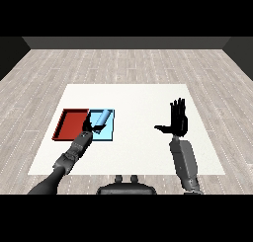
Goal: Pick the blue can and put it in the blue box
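The blue can [103, 117] is tilted over the light blue tray [109, 132], left of the table's middle. My left hand [89, 124] is at the can's lower left end, over the seam between the two trays, with its fingers and thumb curled round that end. My right hand [178, 120] is raised over the right half of the table, far from the can. Its fingers are straight and point away from me, the thumb sticks out to the left, and it holds nothing.
The red tray [70, 125] lies directly left of the light blue tray, touching it. Both trays sit on the white table [138, 100], whose front edge runs close below my forearms.
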Available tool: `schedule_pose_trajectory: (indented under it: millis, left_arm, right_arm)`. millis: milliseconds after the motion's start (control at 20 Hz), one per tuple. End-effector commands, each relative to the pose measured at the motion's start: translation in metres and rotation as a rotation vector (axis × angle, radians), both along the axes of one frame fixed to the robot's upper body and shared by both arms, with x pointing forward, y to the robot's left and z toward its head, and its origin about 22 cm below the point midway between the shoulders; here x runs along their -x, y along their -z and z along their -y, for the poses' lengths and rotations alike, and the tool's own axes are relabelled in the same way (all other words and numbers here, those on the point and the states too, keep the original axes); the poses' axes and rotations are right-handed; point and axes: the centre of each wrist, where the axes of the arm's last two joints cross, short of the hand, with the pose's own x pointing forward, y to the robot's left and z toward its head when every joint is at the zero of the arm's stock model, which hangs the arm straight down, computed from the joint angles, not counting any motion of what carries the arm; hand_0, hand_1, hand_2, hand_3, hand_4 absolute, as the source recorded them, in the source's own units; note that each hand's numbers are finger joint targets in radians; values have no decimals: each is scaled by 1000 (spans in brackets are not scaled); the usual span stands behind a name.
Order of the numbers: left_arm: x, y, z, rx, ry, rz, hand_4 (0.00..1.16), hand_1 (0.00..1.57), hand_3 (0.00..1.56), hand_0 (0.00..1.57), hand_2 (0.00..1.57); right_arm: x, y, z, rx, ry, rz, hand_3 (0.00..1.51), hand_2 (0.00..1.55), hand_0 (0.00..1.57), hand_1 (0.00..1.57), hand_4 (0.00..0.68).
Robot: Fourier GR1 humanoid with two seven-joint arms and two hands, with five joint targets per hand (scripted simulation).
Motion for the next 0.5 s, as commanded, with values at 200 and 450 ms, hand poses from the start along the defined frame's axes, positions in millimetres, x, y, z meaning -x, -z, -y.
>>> schedule_pose_trajectory:
  millis: [200,450]
  left_arm:
    - [-23,-37,24,172,164,459,0,0,0,0,0]
    - [-25,-60,44,343,416,740,0,0,0,0,0]
  right_arm:
    - [5,-2,-10,16,-39,12,0,0,0,0,0]
    - [12,10,3,46,-41,-21,0,0,0,0,0]
